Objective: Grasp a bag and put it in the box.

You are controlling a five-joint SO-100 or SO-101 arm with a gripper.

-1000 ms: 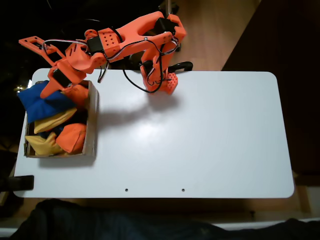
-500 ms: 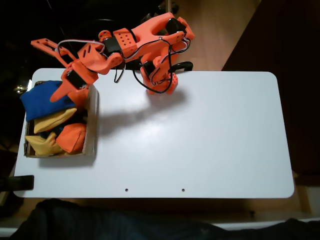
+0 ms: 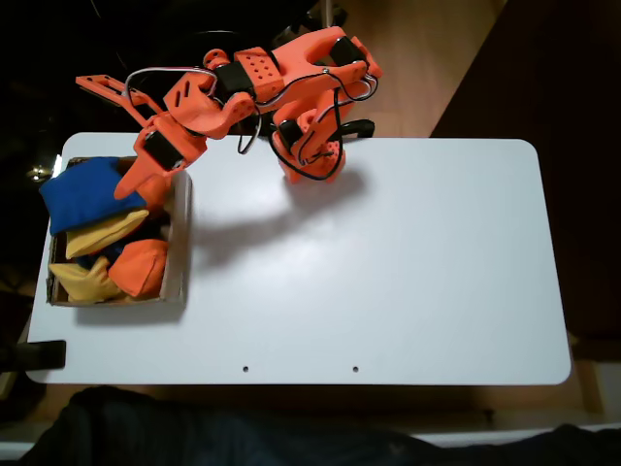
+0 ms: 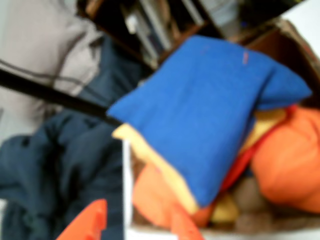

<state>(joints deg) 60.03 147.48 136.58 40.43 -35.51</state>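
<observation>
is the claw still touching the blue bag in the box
Apart. In the wrist view the claw sits at the bottom edge with its tips clear of the blue bag, which lies on the pile in the box.

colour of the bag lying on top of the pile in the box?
Royal blue, plain, no pattern. The bag shows best in the wrist view.

**Box packed full, open surface to its right**

You have the white surface [image 3: 388, 262] bare from the box [image 3: 179, 243] across to its right edge in the fixed view. The box itself is crowded: the bag [image 3: 82, 192] lies on top at the far end, overhanging the rim, with yellow beanbags [image 3: 102, 233] and an orange beanbag [image 3: 141, 267] heaped under it. The pincer [image 3: 136, 180] hangs over the box's far right corner.
</observation>
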